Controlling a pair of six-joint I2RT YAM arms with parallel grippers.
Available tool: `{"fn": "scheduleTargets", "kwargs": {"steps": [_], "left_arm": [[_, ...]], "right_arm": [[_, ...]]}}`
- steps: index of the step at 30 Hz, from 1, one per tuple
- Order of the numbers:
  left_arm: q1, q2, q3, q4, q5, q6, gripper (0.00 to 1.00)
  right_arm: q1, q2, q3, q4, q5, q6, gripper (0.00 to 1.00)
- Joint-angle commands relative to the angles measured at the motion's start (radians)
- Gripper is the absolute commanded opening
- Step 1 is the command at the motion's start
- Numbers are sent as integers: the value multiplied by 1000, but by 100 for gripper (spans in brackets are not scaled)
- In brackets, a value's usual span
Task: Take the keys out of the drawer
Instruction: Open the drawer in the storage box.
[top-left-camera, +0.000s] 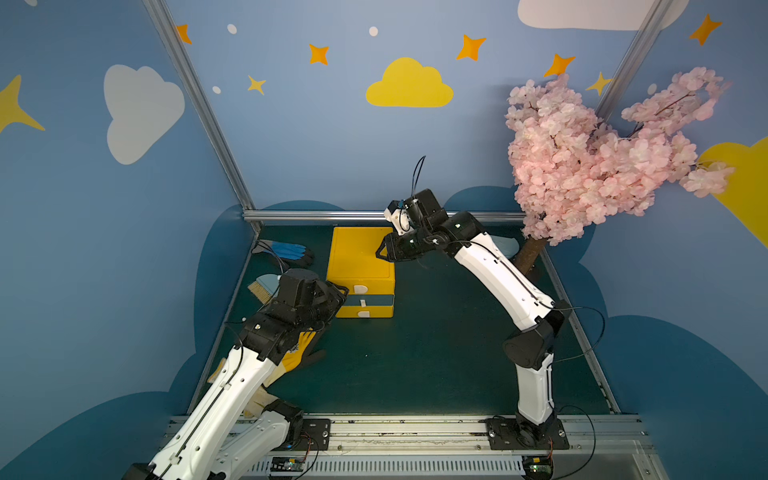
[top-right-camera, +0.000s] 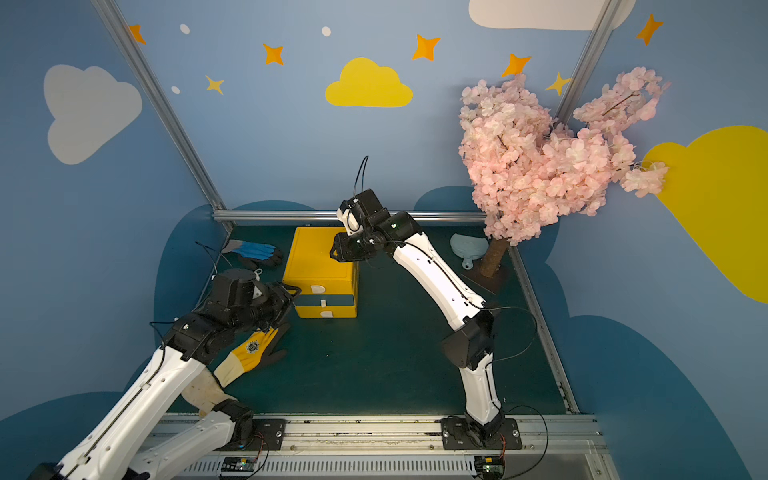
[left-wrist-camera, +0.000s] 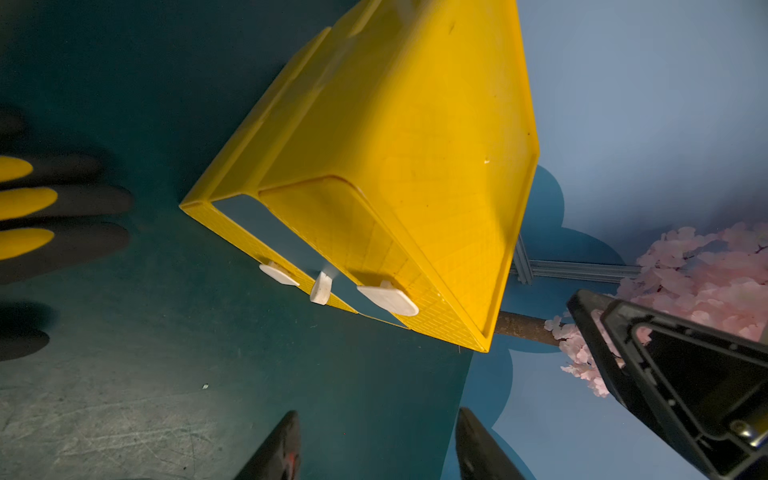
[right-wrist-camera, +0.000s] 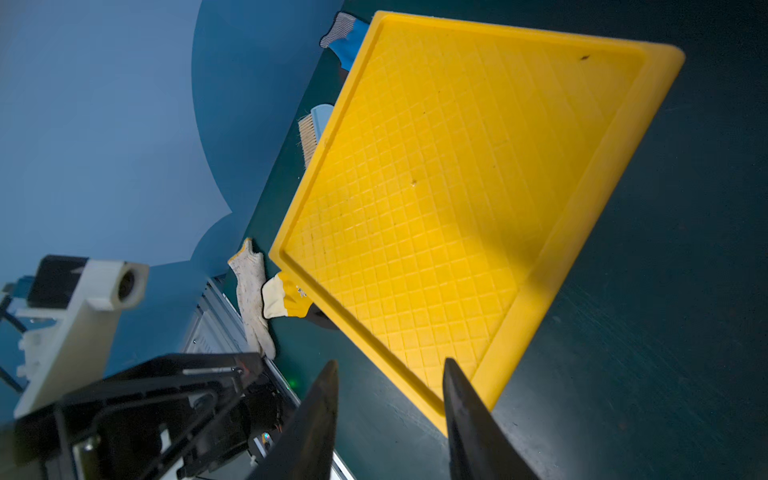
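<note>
On the dark green mat (top-left-camera: 436, 353), between blue cloud-painted walls (top-left-camera: 291, 137), a yellow chest (top-left-camera: 357, 257) stands with all drawers (top-left-camera: 368, 300) closed; the keys are hidden. Left gripper (left-wrist-camera: 378, 411), jaws apart and empty, sits at the chest's 8 o'clock corner; right gripper (right-wrist-camera: 390, 360), jaws apart too, hovers over its 2 o'clock edge.

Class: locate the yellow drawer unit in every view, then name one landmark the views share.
Top view: drawer unit left of centre.
Top view: drawer unit left of centre.
Left wrist: drawer unit fills the middle, fronts showing.
Right wrist: drawer unit, only its top.
Shared: yellow glove.
</note>
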Motion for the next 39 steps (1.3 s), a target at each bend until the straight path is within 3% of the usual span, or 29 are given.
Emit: {"fn": "scheduleTargets", "kwargs": {"steps": [1, 7, 16, 39], "left_arm": [[-11, 52, -1, 61, 62, -94, 60], [-43, 142, 12, 123, 33, -143, 59], [-68, 124, 11, 127, -156, -260, 58], [-134, 135, -58, 153, -208, -460, 54]], "right_arm": [[5, 41, 103, -128, 29, -2, 37], [4, 58, 73, -160, 72, -31, 33], [-6, 27, -15, -150, -17, -56, 31], [-19, 19, -19, -153, -63, -47, 32]]}}
